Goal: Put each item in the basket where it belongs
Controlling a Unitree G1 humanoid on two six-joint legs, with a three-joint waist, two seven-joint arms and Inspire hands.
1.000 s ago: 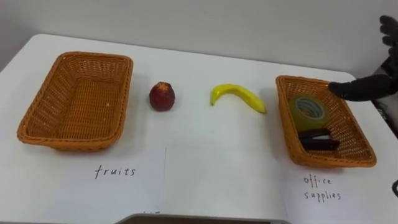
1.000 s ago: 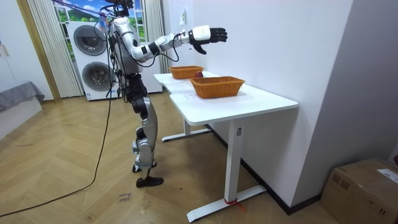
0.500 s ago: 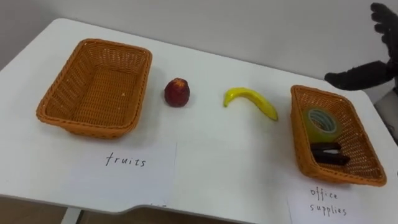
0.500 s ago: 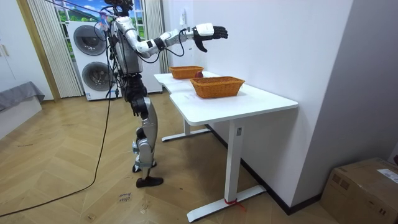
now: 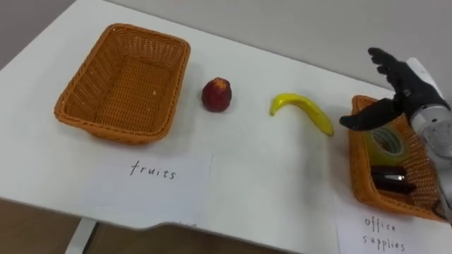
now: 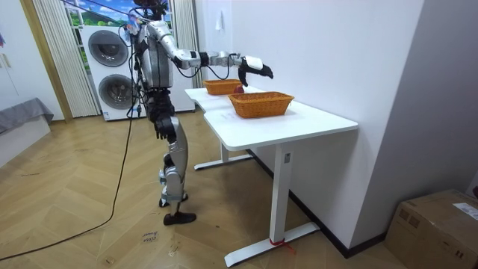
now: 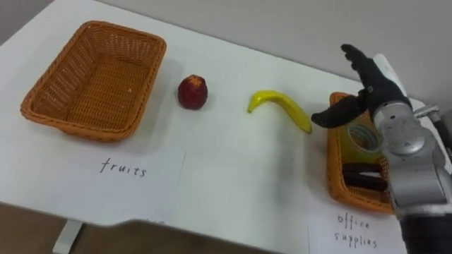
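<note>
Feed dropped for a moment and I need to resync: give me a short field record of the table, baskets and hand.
left orange wicker basket: empty
red round fruit: on the white table, just right of that basket
yellow banana: on the table, between the fruit and the right basket
right orange wicker basket: holds a yellowish tape roll and a black oblong item
right hand: open, holding nothing, above the right basket's far left corner
to do: both fruits unsorted
</note>
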